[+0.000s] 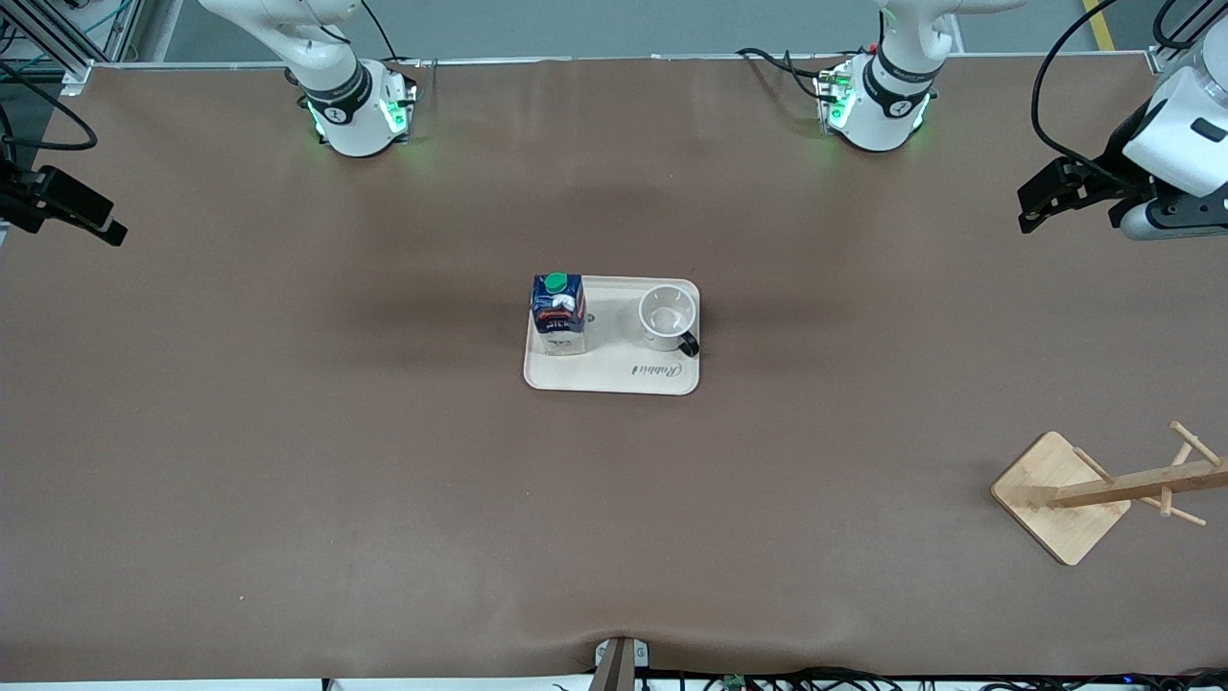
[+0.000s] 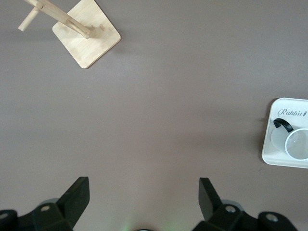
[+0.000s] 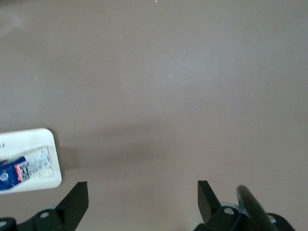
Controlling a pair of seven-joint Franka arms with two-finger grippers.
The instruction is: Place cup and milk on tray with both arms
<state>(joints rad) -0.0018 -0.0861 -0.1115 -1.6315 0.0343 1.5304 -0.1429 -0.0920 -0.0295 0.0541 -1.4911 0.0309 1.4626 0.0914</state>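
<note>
The cream-white tray lies in the middle of the table. The dark-blue milk carton with its green cap stands upright on the tray, at the right arm's end of it. The white cup with a black handle stands upright on the tray beside it, toward the left arm's end. My left gripper is open and empty over bare table at the left arm's end. My right gripper is open and empty over bare table at the right arm's end. The left wrist view shows the left gripper, the tray's corner and the cup. The right wrist view shows the right gripper, the tray and the milk.
A wooden rack with a square base stands near the front camera at the left arm's end of the table; it also shows in the left wrist view. Brown tabletop surrounds the tray on all sides.
</note>
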